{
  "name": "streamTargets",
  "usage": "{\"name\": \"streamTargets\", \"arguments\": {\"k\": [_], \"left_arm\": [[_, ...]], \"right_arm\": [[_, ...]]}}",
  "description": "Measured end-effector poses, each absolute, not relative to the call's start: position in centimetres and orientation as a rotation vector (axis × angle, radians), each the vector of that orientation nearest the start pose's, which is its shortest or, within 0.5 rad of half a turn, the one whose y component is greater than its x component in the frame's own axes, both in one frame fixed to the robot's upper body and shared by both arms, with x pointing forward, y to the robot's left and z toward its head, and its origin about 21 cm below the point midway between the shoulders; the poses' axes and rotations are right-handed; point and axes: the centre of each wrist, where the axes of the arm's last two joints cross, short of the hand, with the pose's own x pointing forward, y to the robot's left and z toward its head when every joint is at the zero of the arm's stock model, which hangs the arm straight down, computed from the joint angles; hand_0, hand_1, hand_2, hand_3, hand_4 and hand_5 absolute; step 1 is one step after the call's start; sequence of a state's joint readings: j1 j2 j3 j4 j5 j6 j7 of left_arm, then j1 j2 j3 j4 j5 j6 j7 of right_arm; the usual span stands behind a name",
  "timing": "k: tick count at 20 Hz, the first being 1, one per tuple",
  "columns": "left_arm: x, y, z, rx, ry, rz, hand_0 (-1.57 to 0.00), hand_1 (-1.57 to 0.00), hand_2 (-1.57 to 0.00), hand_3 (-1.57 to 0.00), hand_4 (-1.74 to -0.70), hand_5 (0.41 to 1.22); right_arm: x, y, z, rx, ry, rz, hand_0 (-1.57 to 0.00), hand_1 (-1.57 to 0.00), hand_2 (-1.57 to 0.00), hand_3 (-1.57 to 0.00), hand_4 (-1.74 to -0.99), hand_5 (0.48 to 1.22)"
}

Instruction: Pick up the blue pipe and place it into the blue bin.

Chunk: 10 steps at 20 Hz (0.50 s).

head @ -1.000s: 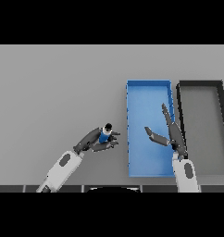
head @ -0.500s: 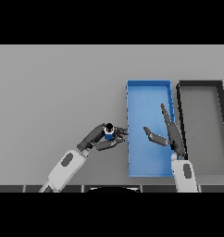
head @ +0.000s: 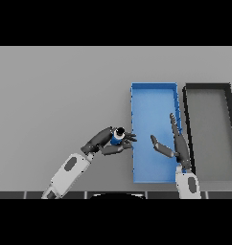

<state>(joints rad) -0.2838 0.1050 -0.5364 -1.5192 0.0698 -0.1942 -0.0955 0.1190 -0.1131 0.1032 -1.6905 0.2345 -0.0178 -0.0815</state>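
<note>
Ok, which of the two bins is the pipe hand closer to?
The blue bin: the left hand holding the blue pipe is at its left wall. The black bin lies further right.

There was one table (head: pixel 55 86), grey, carrying everything else. On it stood two bins: one blue bin (head: pixel 153 88) and one dark bin (head: pixel 207 87), set just beside each other. There was one blue pipe (head: pixel 117 136), a short piece with a dark opening at its end. Two arms reached in from the lower edge, each ending in a dark hand, so there were two hands in all: one left hand (head: pixel 104 142) and one right hand (head: pixel 176 146). No second pipe could be counted among these things.
</note>
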Motion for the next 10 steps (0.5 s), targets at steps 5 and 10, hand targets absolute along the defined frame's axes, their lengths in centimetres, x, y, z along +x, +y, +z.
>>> {"name": "streamTargets", "arguments": {"k": [5, 10], "left_arm": [[26.6, 10.0, 4.0, -0.595, -1.699, -0.756, -1.57, -1.57, -1.57, -1.57, -1.47, 1.22], [26.5, 10.2, 3.7, -0.597, -1.71, -0.759, -1.57, -1.57, -1.57, -1.57, -1.47, 1.221]], "right_arm": [[16.7, -21.0, -0.2, -0.361, -1.622, 0.108, 0.0, 0.0, 0.0, 0.0, -1.191, 0.577], [16.7, -21.6, 2.3, -0.265, -1.813, 0.036, 0.0, -0.01, -0.03, 0.0, -1.175, 0.592]]}}
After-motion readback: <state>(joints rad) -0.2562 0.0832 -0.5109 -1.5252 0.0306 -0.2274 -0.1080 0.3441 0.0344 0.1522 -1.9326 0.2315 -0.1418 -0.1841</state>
